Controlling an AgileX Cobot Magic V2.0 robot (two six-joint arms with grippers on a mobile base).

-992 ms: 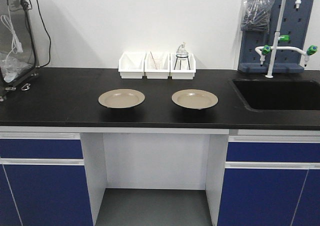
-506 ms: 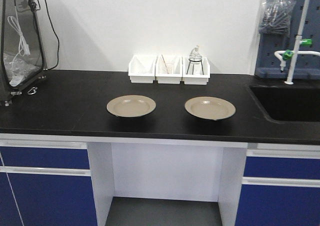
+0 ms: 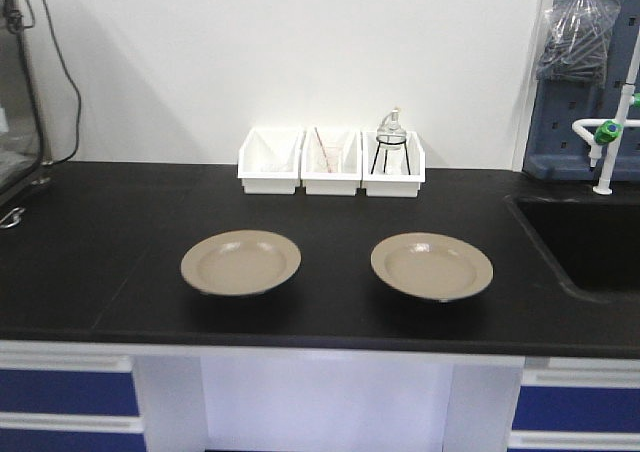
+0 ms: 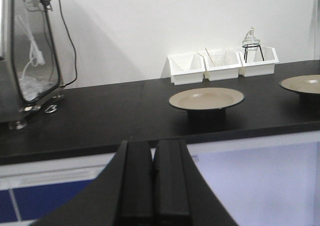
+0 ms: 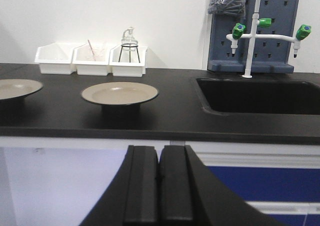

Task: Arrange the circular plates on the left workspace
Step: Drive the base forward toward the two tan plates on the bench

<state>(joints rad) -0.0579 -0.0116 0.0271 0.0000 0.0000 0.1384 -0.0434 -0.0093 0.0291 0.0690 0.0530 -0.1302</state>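
Note:
Two round tan plates rest side by side on the black countertop (image 3: 120, 212): the left plate (image 3: 240, 262) and the right plate (image 3: 431, 266). The left wrist view shows the left plate (image 4: 206, 98) ahead and the right plate (image 4: 302, 83) at the right edge. The right wrist view has the right plate (image 5: 119, 93) ahead and the left plate (image 5: 17, 88) at the left edge. My left gripper (image 4: 152, 151) is shut and empty, below the counter's front edge. My right gripper (image 5: 159, 153) is likewise shut, empty and short of the counter.
Three white bins (image 3: 331, 160) stand against the back wall, the right one holding a glass flask on a wire stand (image 3: 389, 140). A recessed black sink (image 3: 590, 242) with a white faucet (image 3: 612, 127) lies at the right. A glass-sided case (image 4: 27, 51) stands at far left.
The front view has moved closer to the counter and a little left: plates and bins look larger and lower, the cupboards have partly dropped out of frame. The plates have not moved.

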